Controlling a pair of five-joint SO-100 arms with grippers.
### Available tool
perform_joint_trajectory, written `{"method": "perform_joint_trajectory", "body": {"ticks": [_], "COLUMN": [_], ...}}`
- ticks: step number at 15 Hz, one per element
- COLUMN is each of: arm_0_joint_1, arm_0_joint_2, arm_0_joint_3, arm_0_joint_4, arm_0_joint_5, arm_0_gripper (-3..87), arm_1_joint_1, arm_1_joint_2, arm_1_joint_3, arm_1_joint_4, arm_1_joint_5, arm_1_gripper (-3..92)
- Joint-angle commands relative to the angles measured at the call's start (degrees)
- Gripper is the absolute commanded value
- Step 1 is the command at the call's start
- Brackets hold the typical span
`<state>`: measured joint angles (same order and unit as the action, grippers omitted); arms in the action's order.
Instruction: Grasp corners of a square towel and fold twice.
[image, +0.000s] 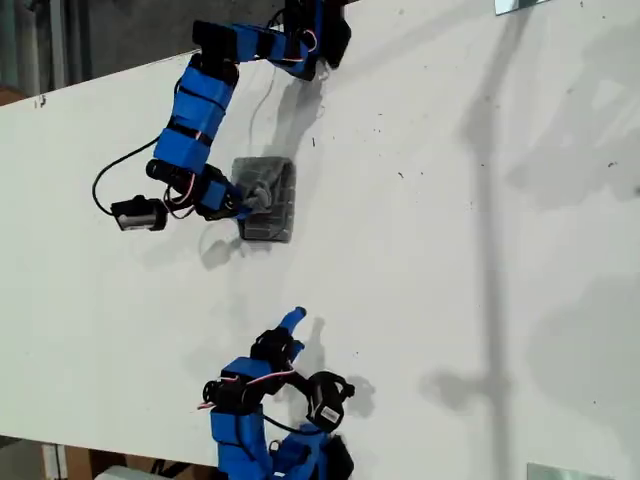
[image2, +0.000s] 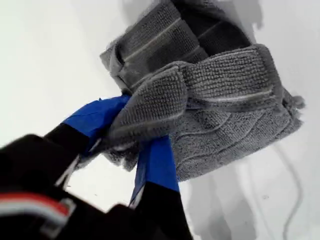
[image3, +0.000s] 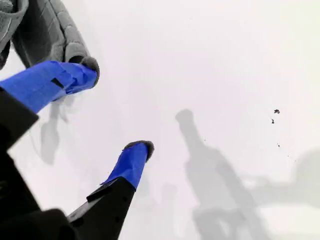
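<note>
Grey striped cloth is what you will find bunched at my first gripper (image: 240, 203): the towel (image: 268, 199) lies on the white table (image: 450, 250) as a small folded bundle, toward the exterior view's upper left. In the first wrist view, my first gripper (image2: 131, 134) is clamped on a fold of the towel (image2: 210, 100), its blue fingers (image2: 157, 160) pinching one thick flap that curls over them while the rest of the bundle sits just beyond the tips, layered and a little rumpled. You cannot tell which of the corners is caught there, since the edges are tucked into the folds.

My second gripper (image: 291, 320) is near the exterior view's lower edge, well apart from the towel, pointing toward it across bare table. In the second wrist view, my second gripper (image3: 117, 110) stands with its jaws spread and nothing between them, and only an edge of the towel (image3: 45, 30) shows beyond one fingertip (image3: 75, 75).
</note>
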<state>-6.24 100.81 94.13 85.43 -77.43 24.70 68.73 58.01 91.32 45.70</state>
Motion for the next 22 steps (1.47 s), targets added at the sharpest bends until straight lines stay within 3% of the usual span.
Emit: {"method": "perform_joint_trajectory", "body": {"ticks": [1,2,4,6,10,13,15,17,20,22], "arm_0_joint_1": [1.14,1.14,0.79,-0.26,-6.5,-9.49,-8.7,-6.86,-3.87,-1.85], "arm_0_joint_2": [2.64,2.64,2.72,2.81,5.01,27.33,40.78,52.03,66.62,87.1], "arm_0_joint_3": [0.62,0.79,0.35,0.7,11.43,34.19,45.62,56.16,64.69,74.44], "arm_0_joint_4": [-2.11,-2.2,-2.2,-2.2,-2.2,-8.53,-12.3,-16.52,-13.54,-8.17], "arm_0_joint_5": [-0.97,-1.14,-0.7,0.0,-4.04,-10.63,-13.97,-17.84,-23.29,-26.81], "arm_0_gripper": [28.1,28.1,28.2,28.2,29.4,29.9,29.1,28.8,29.2,29.4], "arm_1_joint_1": [-3.69,-4.57,-1.23,-0.88,-15.21,-25.49,-32.61,-36.12,-37.0,-35.42], "arm_1_joint_2": [6.15,16.08,32.17,46.41,61.61,80.68,93.43,111.09,119.97,119.88], "arm_1_joint_3": [-8.35,-7.12,-2.55,20.3,66.88,87.71,94.75,101.43,104.33,104.59], "arm_1_joint_4": [-3.43,-6.33,-4.39,-7.21,-13.62,-11.43,-10.28,-12.66,-14.24,-12.39], "arm_1_joint_5": [-6.06,-7.73,-5.19,0.79,23.2,41.4,48.96,49.92,46.49,47.02], "arm_1_gripper": [37.4,36.7,35.8,37.4,37.5,37.0,36.9,39.4,49.8,44.8]}}
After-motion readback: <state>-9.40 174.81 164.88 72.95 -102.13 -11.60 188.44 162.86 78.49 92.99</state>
